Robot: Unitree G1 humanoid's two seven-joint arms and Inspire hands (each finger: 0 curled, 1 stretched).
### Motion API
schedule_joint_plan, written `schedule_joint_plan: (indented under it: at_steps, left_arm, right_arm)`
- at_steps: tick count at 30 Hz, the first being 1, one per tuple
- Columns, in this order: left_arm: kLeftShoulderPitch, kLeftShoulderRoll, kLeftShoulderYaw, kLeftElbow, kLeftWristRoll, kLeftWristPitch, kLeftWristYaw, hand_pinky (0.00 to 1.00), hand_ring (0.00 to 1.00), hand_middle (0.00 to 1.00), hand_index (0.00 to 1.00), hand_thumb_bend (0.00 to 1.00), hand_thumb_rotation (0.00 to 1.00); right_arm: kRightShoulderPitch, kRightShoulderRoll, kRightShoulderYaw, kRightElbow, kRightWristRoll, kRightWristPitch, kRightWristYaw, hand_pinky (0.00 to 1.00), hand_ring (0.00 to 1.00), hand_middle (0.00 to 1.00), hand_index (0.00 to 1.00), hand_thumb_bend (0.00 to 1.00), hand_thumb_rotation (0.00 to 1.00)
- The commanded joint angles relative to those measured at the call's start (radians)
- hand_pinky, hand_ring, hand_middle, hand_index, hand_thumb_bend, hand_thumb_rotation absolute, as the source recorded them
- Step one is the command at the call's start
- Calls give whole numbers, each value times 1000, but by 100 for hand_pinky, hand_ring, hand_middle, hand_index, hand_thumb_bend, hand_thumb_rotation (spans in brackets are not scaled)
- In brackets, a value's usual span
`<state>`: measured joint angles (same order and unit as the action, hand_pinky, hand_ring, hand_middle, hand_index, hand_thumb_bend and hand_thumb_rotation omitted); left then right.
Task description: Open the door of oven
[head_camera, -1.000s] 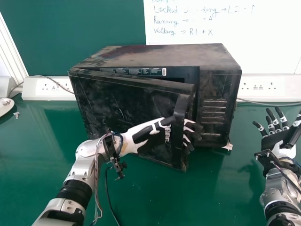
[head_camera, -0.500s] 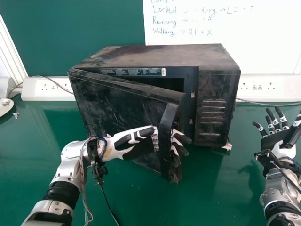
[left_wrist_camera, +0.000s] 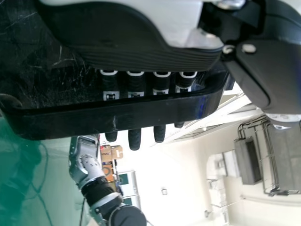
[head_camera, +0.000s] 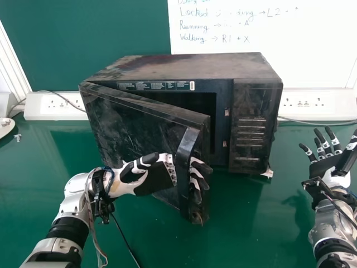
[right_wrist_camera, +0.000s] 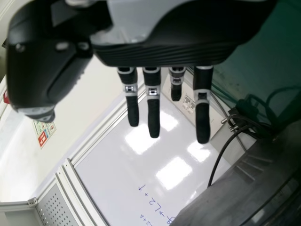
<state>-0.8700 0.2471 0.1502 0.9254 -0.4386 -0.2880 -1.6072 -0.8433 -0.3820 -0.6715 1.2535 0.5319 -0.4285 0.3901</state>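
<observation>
Left hand (head_camera: 156,180) hooked through handle (head_camera: 186,162); door (head_camera: 134,128) partway open

Head view, read as a dial: the oven (head_camera: 189,70) stands upright at twelve o'clock on the table (head_camera: 245,223). Its door is hinged toward nine o'clock, and the free edge stands out toward six, exposing part of the dark cavity (head_camera: 192,101). The left hand, at seven o'clock, has its fingers passed behind the handle. The right hand (head_camera: 329,164) is idle just past three o'clock, palm up and fingers spread.

Left wrist view: the fingers run nearly straight behind the handle bar, with their tips showing beyond it. The hand is judged open, hooking rather than clenching.

Right wrist view: extended fingers confirm an open hand, holding nothing. A whiteboard (right_wrist_camera: 117,155) lies beyond.

Finding: the step in hand is judged to be the pull, with the latch side already clear. The next move calls for drawing the handle toward six o'clock, then sweeping it round toward nine, the wrist turning with the door. Risk noted: straight fingers could slip off the bar if the arc is cut short. Release should follow only once the door stands wide.
</observation>
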Motion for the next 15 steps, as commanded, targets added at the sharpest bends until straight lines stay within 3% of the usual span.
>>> schedule_joint_plan:
  at_steps: [1,7,11,15]
  left_arm:
    - [-4,25,17,-16,-56,2,-7,40,54,71,80,89,85]
    - [10,43,-11,-28,-117,-1,-7,38,50,68,81,86,83]
    - [16,95,-62,-52,-154,6,-7,40,49,64,81,88,80]
    - [11,161,-138,-61,-215,4,-7,47,55,65,83,88,79]
  right_arm:
    - [-9,-2,-3,-1,3,3,8,49,57,74,85,96,95]
    - [-8,-2,-2,-1,1,1,6,48,57,73,85,96,95]
    - [-9,-5,-6,2,6,7,10,47,56,72,85,97,94]
    - [-10,-5,-10,1,11,13,13,46,56,71,85,97,93]
